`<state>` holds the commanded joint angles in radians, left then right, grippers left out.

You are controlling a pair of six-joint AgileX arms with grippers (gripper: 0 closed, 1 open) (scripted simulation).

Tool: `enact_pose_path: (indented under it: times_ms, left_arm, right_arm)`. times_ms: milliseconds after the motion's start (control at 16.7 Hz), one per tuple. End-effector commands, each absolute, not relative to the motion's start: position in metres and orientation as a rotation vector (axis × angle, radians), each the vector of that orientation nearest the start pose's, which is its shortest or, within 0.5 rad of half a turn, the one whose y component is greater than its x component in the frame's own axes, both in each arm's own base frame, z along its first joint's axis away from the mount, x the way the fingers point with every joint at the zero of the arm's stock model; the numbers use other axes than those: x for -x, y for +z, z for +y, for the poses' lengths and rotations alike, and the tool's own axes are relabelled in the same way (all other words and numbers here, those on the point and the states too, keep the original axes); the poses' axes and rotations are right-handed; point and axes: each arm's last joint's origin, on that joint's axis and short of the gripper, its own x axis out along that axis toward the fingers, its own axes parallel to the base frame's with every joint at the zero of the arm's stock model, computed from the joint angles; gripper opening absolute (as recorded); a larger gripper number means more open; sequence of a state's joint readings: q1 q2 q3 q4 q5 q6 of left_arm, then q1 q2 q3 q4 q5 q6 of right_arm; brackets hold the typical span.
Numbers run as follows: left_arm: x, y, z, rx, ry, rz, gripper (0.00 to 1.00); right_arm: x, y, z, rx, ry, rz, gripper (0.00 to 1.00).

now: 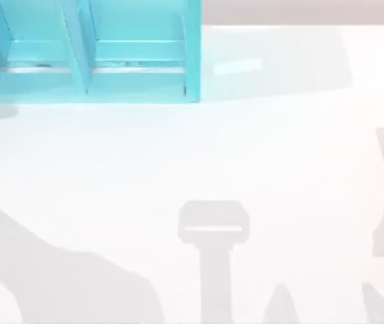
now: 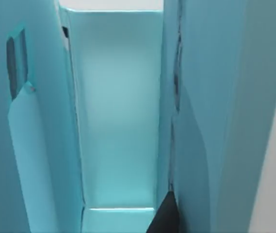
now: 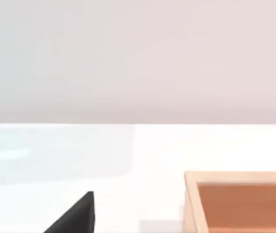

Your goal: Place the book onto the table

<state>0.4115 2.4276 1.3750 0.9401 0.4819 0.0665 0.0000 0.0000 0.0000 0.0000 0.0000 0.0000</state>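
Left gripper is reaching into the teal shelf unit, facing down one upright compartment with the back panel straight ahead and side walls close on either hand. Only a dark tip of it shows at the edge of the left wrist view, so I cannot tell whether it is apart or together. Nothing is seen clamped in it.

A paler teal slab stands upright, flat against the wall to one side of the gripper, with a small red fleck near its upper corner. This is probably the book, though plain teal on teal leaves the identification uncertain. It is just beside the gripper and not visibly touched. Shelved on end like this, it offers only its narrow edge to an approach from the front, which would explain the straight-in entry.

From above, the shelf unit sits at the far left of the table. Open white surface lies in front of it for the book to be set down.

Right gripper hangs low over the table, well apart from the shelf, with a wooden box near it. Its state also cannot be told, and it appears idle.

Assessment: the task is at the retrieval stage, with the book not yet out. The main risk is tight clearance between the gripper and the compartment walls.
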Motion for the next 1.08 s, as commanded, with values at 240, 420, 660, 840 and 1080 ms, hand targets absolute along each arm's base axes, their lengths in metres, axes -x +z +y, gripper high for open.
enact_pose_path:
  times_ms: [240,420,660,840,1080]
  left_arm:
    - [-0.440,0.108,0.199,-0.001,-0.047,0.103,0.00]
    - [-0.408,0.157,0.208,0.005,-0.050,0.105,0.00]
    - [-0.344,0.228,0.209,0.000,-0.050,0.092,0.00]
    - [-0.296,0.263,0.202,-0.009,-0.049,0.086,0.00]
    - [-0.259,0.277,0.194,-0.009,-0.047,0.095,0.00]
  right_arm:
    - [-0.106,0.160,-0.001,0.000,0.000,0.000,1.00]
    - [-0.106,0.160,-0.001,0.000,0.000,0.000,1.00]
    - [-0.106,0.160,-0.001,0.000,0.000,0.000,1.00]
    - [-0.106,0.160,-0.001,0.000,0.000,0.000,1.00]
    - [-0.106,0.160,-0.001,0.000,0.000,0.000,1.00]
